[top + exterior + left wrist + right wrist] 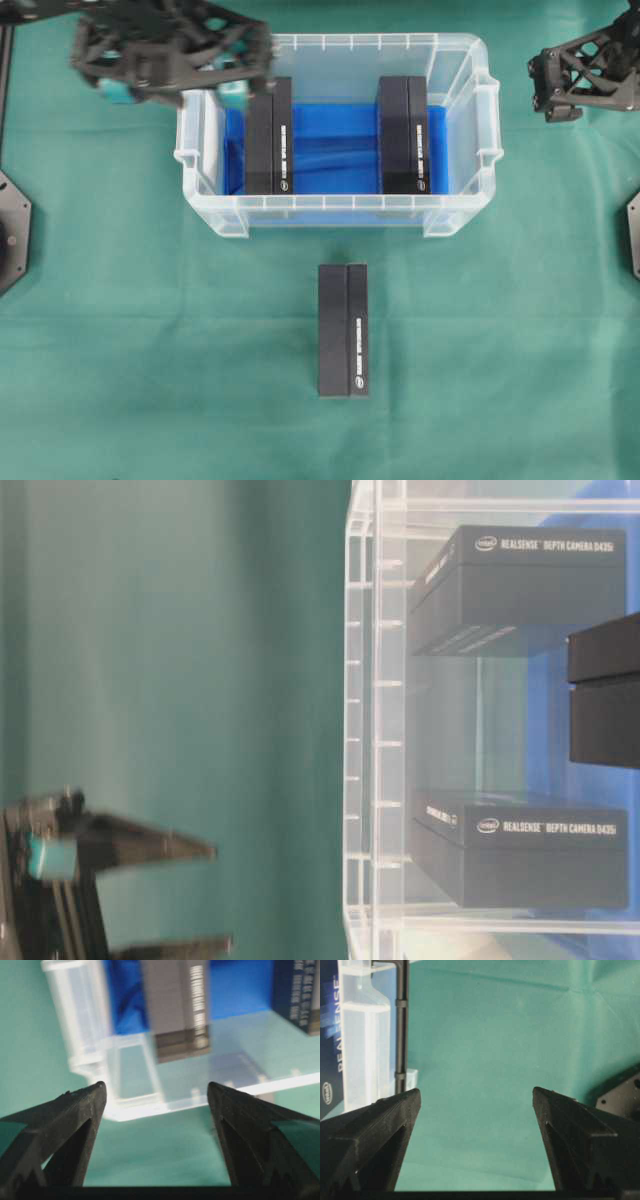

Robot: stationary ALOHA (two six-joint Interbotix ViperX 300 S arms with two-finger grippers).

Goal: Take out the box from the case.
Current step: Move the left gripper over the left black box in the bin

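Three black boxes showed from overhead, all placed here by reference to the case [340, 215], the clear plastic bin with a ribbed rim and blue floor lining that sat on the green-covered bench [150, 350]. Two of them lay inside the case: the left box [269, 137] near the case's left wall and the right box [403, 134] toward its right wall, well apart from each other, each lying long-side fore and aft on the blue lining. The third box [343, 329] lay outside, on the bench just in front of the case's near wall, not touching it.

The left tool [235, 92] hung above the far-left corner of the case, over the far end of the left box; its image was blurred. Its fingers [75, 1110] stood wide apart with nothing between them, and the left wrist view looked past them down onto the case's corner and that box. The tool was still above the rim.

The right tool [562, 108] was outside the case, beyond its right wall, over bare bench. Its fingers [385, 1120] were also spread wide and held nothing; the right wrist view showed the case's wall at the left edge and green cloth ahead.
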